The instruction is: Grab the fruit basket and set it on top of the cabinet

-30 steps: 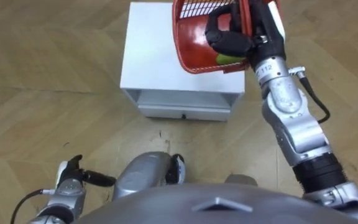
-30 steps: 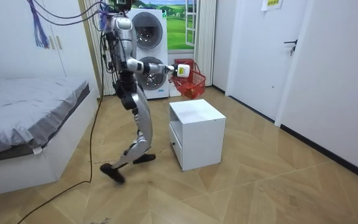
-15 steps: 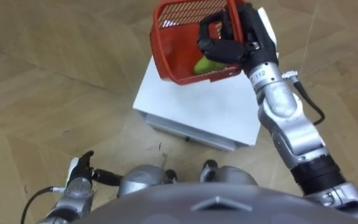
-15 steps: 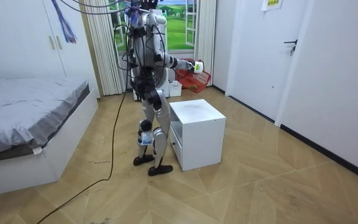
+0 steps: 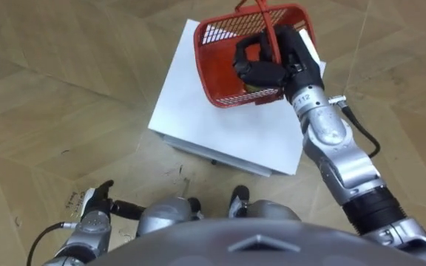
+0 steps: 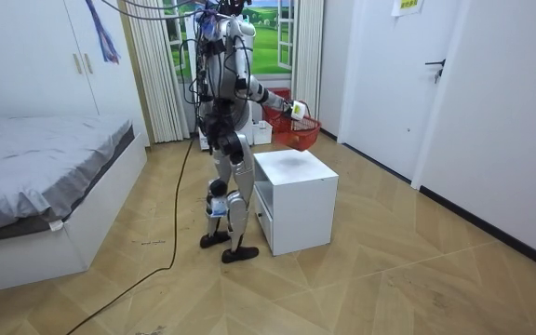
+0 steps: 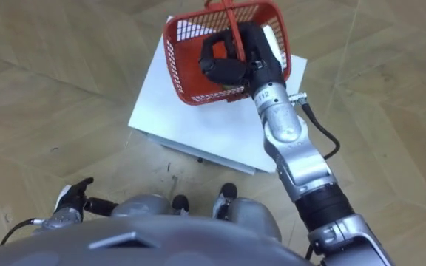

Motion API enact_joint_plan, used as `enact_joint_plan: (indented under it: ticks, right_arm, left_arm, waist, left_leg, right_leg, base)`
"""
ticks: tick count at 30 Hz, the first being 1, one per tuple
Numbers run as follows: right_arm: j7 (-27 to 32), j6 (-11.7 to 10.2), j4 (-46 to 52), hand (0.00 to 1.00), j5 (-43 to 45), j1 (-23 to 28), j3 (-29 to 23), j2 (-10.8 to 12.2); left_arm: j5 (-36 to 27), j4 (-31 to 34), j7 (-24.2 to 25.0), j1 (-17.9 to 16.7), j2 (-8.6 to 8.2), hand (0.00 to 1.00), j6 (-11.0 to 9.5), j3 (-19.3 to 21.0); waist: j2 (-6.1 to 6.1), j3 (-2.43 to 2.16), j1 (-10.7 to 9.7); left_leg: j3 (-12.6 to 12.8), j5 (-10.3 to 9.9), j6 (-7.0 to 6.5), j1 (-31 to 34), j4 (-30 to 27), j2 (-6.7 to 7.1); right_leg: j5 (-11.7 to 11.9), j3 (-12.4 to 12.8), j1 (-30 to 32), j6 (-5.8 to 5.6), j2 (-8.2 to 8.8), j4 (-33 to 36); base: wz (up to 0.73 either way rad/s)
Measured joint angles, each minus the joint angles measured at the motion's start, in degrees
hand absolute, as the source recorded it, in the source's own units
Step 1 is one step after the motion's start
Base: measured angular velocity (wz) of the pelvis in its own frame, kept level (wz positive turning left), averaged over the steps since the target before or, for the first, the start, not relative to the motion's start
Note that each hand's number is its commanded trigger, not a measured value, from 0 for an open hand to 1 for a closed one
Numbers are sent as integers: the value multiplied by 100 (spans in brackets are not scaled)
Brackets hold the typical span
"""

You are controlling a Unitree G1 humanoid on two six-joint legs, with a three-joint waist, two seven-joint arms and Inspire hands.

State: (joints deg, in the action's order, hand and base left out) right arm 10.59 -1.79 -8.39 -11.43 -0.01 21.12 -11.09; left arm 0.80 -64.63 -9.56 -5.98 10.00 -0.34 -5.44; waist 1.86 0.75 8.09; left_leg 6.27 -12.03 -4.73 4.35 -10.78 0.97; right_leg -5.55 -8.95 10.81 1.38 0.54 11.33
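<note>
- Above the white cabinet [image 5: 198, 118], toward its far edge, the red basket [image 5: 217, 77] hangs clear of the top; the room view shows open air between the two
- The right hand [image 5: 272, 63] is clenched on the basket's handle [image 5: 267, 22], its fingers curled round it, and the basket is tipped a little to one side
- The basket is being lowered onto the cabinet, so what matters now is a level wrist so nothing rolls out, a slow arm so the basket does not swing, and letting go only once it is down
- The basket's contents are mostly hidden behind the hand
- The left hand [image 5: 95, 214] hangs low on the cabinet's near side, fingers loosely straight, holding nothing
- The robot stands upright just beside the cabinet
</note>
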Motion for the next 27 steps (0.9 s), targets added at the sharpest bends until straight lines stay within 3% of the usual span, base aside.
enact_joint_plan:
  ticks: [7, 11, 12, 13, 27]
  right_arm:
    - [143, -34, -641, 100, 104, 24, -2, 1]
    - [205, -74, -885, 100, 177, 90, -2, 1]
    - [214, -79, -898, 85, 177, 103, -2, 2]
    - [247, -85, -907, 0, 176, 133, 4, 3]
    - [121, -193, -1561, 0, -378, 287, -33, -2]
  left_arm:
    - [3, -81, -32, -6, 12, 0, 2, -2]
    - [10, -258, -43, -55, 12, 0, 53, -3]
    - [5, -266, -50, -57, 12, 0, 56, -4]
    - [3, -266, -80, -56, 12, 0, 60, -5]
    - [-124, -279, -105, -149, 14, 0, 74, -46]
  waist:
    - [-75, 24, -38]
    - [-225, 9, -45]
    - [-241, -3, -46]
    - [-269, -6, -43]
    - [-350, -23, -79]
  left_leg:
    - [93, 0, 0, 125, 3, -4]
    - [162, 0, -1, 171, 2, -13]
    - [164, 0, -1, 206, -4, -15]
    - [172, 1, -2, 250, -10, -19]
    - [300, 0, -4, 417, -65, -29]
  right_leg:
    - [51, -216, 36, -22, 39, -77]
    - [82, -210, 93, -19, 41, -66]
    - [91, -209, 133, -14, 41, -61]
    - [104, -207, 184, -2, 38, -56]
    - [164, -86, 413, 21, 24, 45]
  base:
    - [16]
    - [-1]
    - [-4]
    - [-7]
    - [-5]
